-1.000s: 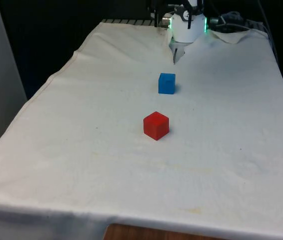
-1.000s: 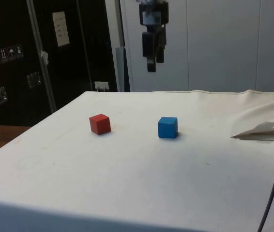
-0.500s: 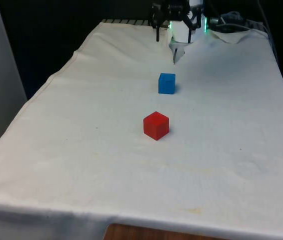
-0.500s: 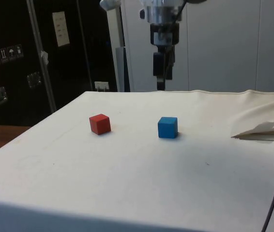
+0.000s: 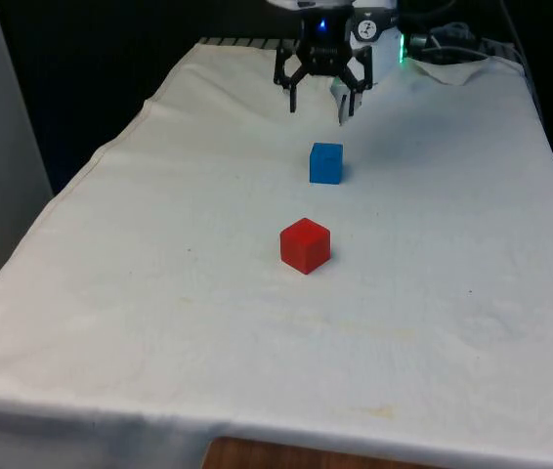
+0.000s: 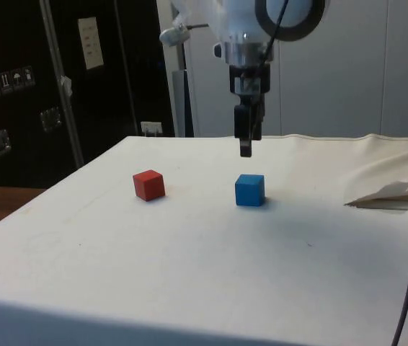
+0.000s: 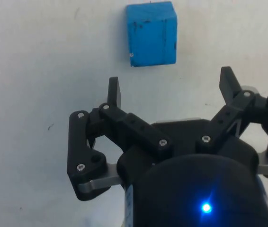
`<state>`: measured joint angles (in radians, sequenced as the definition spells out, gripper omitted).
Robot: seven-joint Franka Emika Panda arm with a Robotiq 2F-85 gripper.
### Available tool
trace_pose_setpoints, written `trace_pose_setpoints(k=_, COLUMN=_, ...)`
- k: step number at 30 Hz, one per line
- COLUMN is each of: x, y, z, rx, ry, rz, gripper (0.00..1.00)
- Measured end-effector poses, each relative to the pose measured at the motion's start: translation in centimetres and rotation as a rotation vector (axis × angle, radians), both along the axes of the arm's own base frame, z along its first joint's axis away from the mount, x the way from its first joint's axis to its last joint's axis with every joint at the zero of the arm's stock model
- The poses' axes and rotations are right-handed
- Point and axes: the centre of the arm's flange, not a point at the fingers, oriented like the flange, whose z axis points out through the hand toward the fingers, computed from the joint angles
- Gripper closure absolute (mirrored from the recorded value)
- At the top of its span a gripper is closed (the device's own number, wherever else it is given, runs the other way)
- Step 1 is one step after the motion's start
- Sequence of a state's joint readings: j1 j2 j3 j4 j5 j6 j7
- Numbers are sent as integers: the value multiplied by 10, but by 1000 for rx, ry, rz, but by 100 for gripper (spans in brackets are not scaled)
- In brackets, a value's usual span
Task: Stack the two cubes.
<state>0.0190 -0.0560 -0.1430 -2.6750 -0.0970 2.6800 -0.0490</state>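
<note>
Above the desk (image 5: pixel 159 293), my tool (image 5: pixel 322 106) hangs with its fingers spread wide, gripping nothing. Just past it sits the blue cube (image 5: pixel 325 163), with the red cube (image 5: pixel 305 244) near that, apart from it.

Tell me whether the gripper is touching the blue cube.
Apart. In the side view the gripper hangs above the blue cube, with bare background between them.

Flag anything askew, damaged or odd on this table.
Nothing stands out. The blue cube and red cube sit flat and apart on the white cloth; the open claw hangs above the cloth.
</note>
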Motion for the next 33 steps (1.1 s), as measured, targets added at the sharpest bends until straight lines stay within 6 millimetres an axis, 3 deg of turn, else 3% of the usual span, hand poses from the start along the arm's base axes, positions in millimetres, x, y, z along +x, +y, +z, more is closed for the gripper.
trace_pose_setpoints(k=15, x=2, y=-4, z=-43, rx=15, ry=14, rz=-32, gripper=0)
trace_pose_setpoints(k=33, x=11, y=-5, z=-77, rx=5, ry=-6, rz=-42, gripper=0)
